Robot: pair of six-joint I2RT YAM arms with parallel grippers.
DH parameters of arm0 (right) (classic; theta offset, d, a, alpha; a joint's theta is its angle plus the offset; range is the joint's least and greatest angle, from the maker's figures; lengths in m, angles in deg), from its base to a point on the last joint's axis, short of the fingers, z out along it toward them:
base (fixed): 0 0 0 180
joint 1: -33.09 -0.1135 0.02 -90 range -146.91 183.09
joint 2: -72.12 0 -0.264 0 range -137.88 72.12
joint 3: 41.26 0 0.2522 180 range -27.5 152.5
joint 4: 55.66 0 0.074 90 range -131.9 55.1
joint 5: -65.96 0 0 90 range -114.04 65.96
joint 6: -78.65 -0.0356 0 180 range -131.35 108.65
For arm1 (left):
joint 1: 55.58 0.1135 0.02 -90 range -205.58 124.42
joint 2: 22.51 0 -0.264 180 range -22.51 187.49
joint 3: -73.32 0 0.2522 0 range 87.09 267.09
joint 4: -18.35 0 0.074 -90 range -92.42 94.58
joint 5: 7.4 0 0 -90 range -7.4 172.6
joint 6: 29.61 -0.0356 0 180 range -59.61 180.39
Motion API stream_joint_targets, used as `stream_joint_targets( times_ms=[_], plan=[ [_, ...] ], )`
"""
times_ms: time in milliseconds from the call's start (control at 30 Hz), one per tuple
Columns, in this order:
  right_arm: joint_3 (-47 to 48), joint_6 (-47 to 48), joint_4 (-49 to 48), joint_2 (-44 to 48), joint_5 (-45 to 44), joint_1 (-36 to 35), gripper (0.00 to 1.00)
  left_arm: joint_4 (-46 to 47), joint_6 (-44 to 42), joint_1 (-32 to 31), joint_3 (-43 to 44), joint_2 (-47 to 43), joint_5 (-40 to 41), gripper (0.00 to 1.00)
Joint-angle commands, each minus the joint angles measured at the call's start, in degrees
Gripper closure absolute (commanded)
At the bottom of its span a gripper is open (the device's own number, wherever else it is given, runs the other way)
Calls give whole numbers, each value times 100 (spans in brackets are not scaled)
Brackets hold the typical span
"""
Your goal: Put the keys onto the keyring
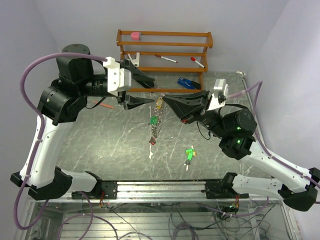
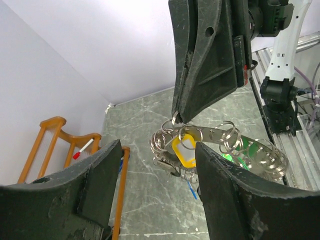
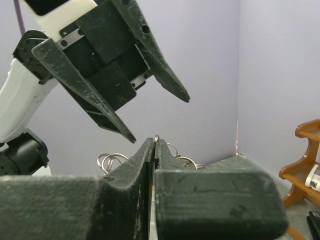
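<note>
My right gripper point(image 1: 163, 98) is shut on a small ring at the top of the keyring point(image 1: 156, 120). The keyring hangs above the table as a chain of silvery rings with keys and yellow, green and red tags. In the left wrist view the keyring point(image 2: 220, 137) with its yellow tag point(image 2: 186, 150) dangles below the right gripper point(image 2: 176, 118). My left gripper point(image 1: 151, 91) is open and empty just left of the bunch, its jaws on either side of it and apart from it. A loose green-headed key point(image 1: 189, 155) lies on the table. In the right wrist view my shut gripper point(image 3: 154, 141) hides most of the rings.
A wooden rack point(image 1: 165, 50) stands at the back with a pink block point(image 1: 135, 35) and red-capped pens point(image 1: 165, 58). A blue object point(image 1: 186, 83) lies inside it. An orange pen point(image 1: 105, 106) lies at the left. A metal rail point(image 1: 160, 189) runs along the near edge.
</note>
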Motion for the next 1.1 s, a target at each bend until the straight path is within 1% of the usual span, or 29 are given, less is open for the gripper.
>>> stream_joint_targets(
  times_ms=[0,133,300,500,733,1067],
  plan=[
    [255,-6,-159,14,197,-9,100,254,234,47,-51,191,-382,29],
    [273,-37,-189,-60,357,-15,100,286,290,44,-83,313,-432,33],
    [343,-54,-81,-131,460,-12,100,284,310,44,-157,309,-529,36],
    [322,-47,-86,-106,469,-11,100,291,321,44,-193,316,-740,48],
    [332,-17,-34,-97,456,-12,100,294,413,44,-246,389,-1163,54],
    [370,32,45,-84,407,-7,100,94,275,48,-448,294,-1369,69]
  ],
)
